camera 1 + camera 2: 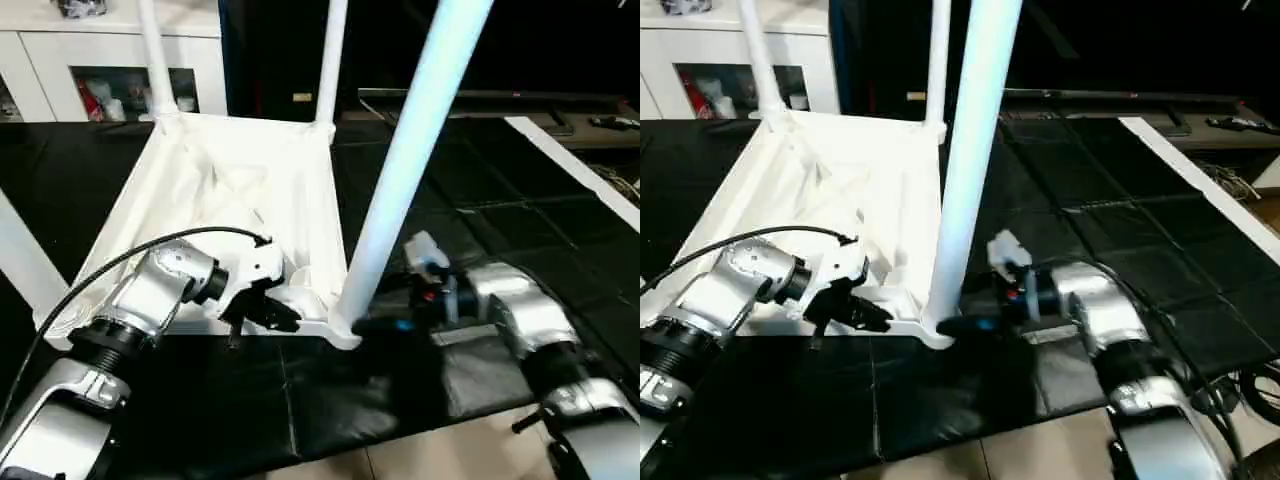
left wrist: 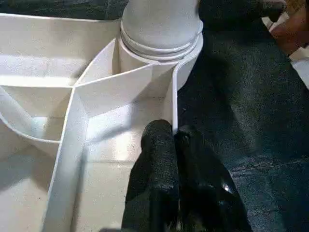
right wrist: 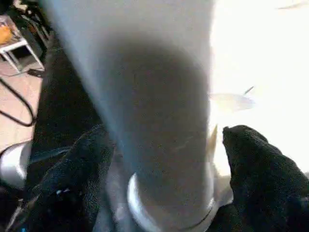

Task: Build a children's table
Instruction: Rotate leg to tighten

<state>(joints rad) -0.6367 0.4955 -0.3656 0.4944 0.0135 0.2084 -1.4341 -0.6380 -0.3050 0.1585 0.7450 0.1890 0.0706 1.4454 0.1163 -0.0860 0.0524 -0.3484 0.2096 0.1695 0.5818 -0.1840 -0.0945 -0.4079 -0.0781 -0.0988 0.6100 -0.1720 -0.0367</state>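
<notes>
Children's table (image 1: pixel 240 190), inverted on black floor mat (image 1: pixel 560 230): all four legs socketed. Left gripper (image 2: pixel 175 140) jaws pinch rim; right gripper (image 3: pixel 164 159) jaws straddle near leg (image 1: pixel 400 170).

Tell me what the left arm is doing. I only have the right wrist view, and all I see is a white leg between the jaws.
Observer: The left gripper is shut at the table top's side wall, right beside the socket of that near leg.
Operator: Is the top lying upside down?
Observer: Yes, ribbed underside up, on the black mat.
Operator: Any other legs in?
Observer: The far-left leg and the far-right leg stand upright at the far corners.
</notes>
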